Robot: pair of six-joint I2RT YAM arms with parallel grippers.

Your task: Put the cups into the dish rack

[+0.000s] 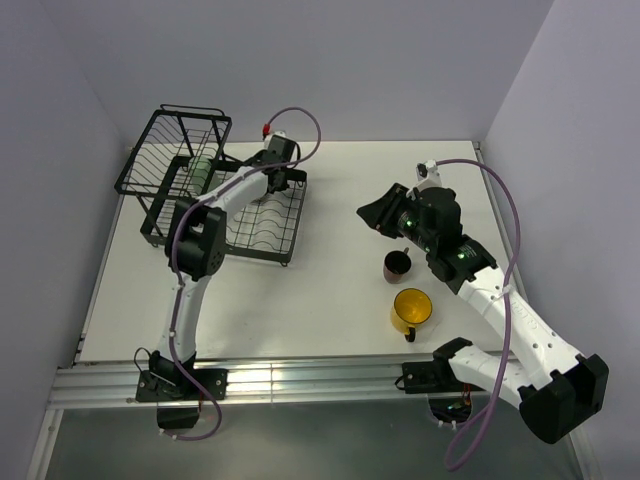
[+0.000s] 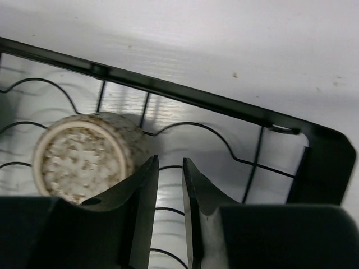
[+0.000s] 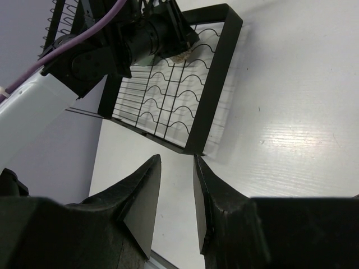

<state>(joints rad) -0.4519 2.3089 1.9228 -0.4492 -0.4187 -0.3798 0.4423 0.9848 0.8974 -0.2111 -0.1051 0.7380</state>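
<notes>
While the beige cup [image 2: 84,159] lies sideways in the rack [image 2: 213,101], the left tool [image 2: 168,163] over the rack and the right tool [image 3: 176,159], right of the rack, stand narrow and empty.

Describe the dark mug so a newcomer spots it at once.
Start on the right half of the table, beside the right arm. Of the two cups there, the dark brown mug is the smaller, farther one, behind the yellow mug.
</notes>
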